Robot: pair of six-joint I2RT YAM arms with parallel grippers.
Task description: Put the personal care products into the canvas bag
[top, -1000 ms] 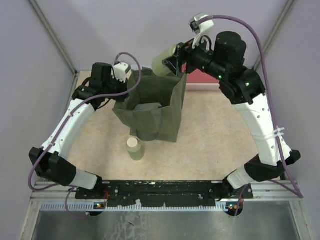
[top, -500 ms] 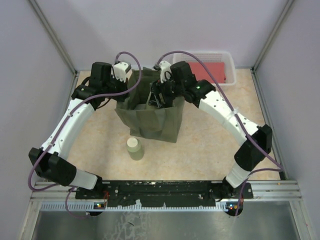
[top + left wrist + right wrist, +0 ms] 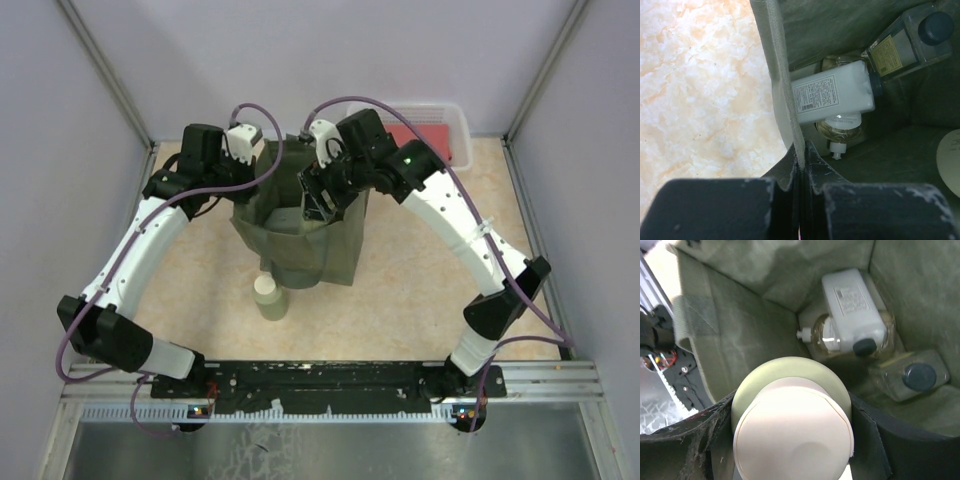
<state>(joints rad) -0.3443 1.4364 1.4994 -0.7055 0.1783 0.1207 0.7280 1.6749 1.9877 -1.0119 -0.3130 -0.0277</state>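
Olive-green canvas fabric fills both wrist views: the boxy canvas bag [image 3: 335, 255] stands upright on the mottled beige worktop [image 3: 420, 270]. The left end effector [image 3: 801, 156] is closed on the bag's side wall, the cloth pinched between its dark fingers [image 3: 715, 210]. The right end effector [image 3: 792, 407] sits in the bag's mouth, clamped on a round olive-green bottle with a cream cap [image 3: 790, 371], cap toward the wrist camera and a black finger [image 3: 875, 450] pressed to each side.

Beneath that held bottle, on the bag's floor, lies a white square bottle with a black cap [image 3: 852, 305]. It rests across a clear yellowish bottle with a small white nozzle [image 3: 824, 335]. A second clear yellowish square bottle with a dark cap [image 3: 907, 375] lies just beside them, near the bag's wall.

Outside the bag, nearer the arm bases than either end effector, a second round olive-green bottle [image 3: 270, 297] stands upright on the worktop, close to the bag's near side.
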